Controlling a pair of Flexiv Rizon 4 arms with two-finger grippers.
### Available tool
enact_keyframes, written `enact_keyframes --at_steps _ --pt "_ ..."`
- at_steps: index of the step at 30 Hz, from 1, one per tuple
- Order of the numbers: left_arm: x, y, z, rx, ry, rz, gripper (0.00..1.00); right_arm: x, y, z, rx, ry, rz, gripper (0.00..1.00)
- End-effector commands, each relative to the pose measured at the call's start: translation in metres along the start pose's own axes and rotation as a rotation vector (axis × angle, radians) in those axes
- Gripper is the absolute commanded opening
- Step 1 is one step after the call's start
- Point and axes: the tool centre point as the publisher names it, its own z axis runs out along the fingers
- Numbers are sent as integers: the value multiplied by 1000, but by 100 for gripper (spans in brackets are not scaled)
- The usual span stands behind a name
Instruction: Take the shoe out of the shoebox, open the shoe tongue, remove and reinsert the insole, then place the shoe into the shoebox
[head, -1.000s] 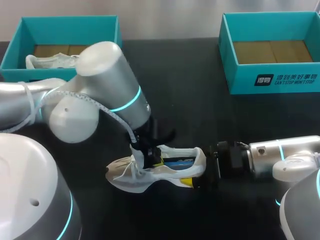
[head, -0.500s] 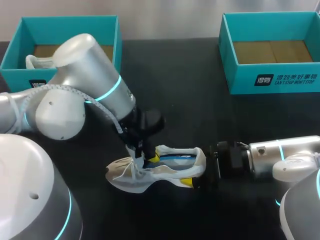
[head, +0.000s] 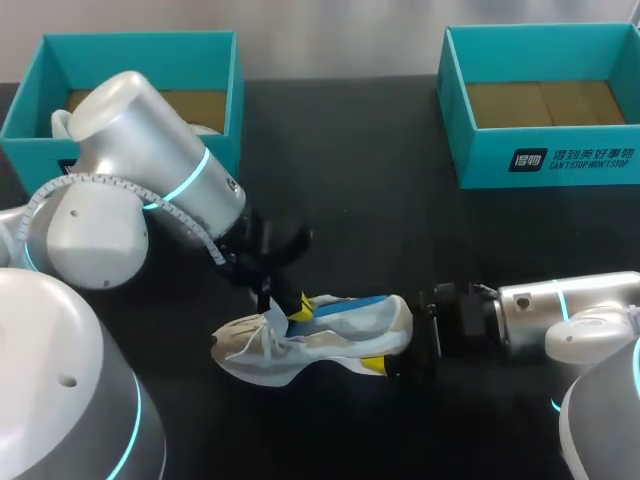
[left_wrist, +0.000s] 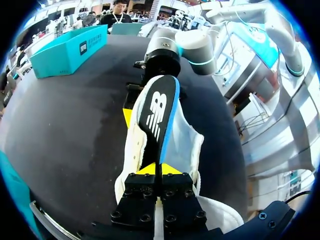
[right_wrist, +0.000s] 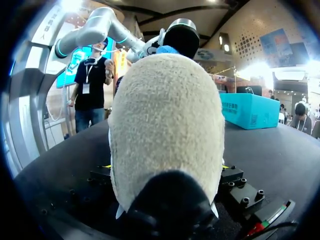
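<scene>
Back left of black table (head: 380, 200): teal left shoebox (head: 140, 40), open, with a second white shoe (head: 62, 122) partly seen inside behind left arm (head: 150, 180). Left arm in from left side, angled down toward table middle. Left gripper (head: 272, 300) (left_wrist: 159, 176) at toe-side end of the shoe opening, fingers narrow and pinching the insole (head: 345, 306) (left_wrist: 159, 115) from both sides; both yellow tips visible, one on each side of the insole's lower end, in left wrist view. Insole black with blue edge, standing on edge between the fingers, raised partly out of the shoe, running from left gripper toward the heel. White shoe (head: 290, 350) (left_wrist: 187, 145) (right_wrist: 165, 130) on the table near the front edge, between the two boxes and well apart from both, toe pointing left, heel right. Right gripper (head: 395, 350) (right_wrist: 165, 170) clamped on the heel, one finger on each side, heel filling most of right wrist view. Right arm (head: 560, 310) (left_wrist: 192, 45) in low from right side, level with the table. Back right: teal right shoebox (head: 545, 165) (left_wrist: 65, 52), open, only brown cardboard floor showing inside.
</scene>
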Motion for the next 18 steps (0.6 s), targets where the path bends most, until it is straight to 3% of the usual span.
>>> enact_keyframes --at_steps 1,14,16,18 --pt "5 -10 1 2 -12 11 0 2 1 0 5 0 0 0" --pt "13 -39 7 18 -95 38 0 2 1 0 5 0 0 0" --pt "13 -40 9 -1 -98 49 21 2 1 0 5 0 0 0" --pt "13 -41 9 -3 -99 49 29 2 1 0 5 0 0 0"
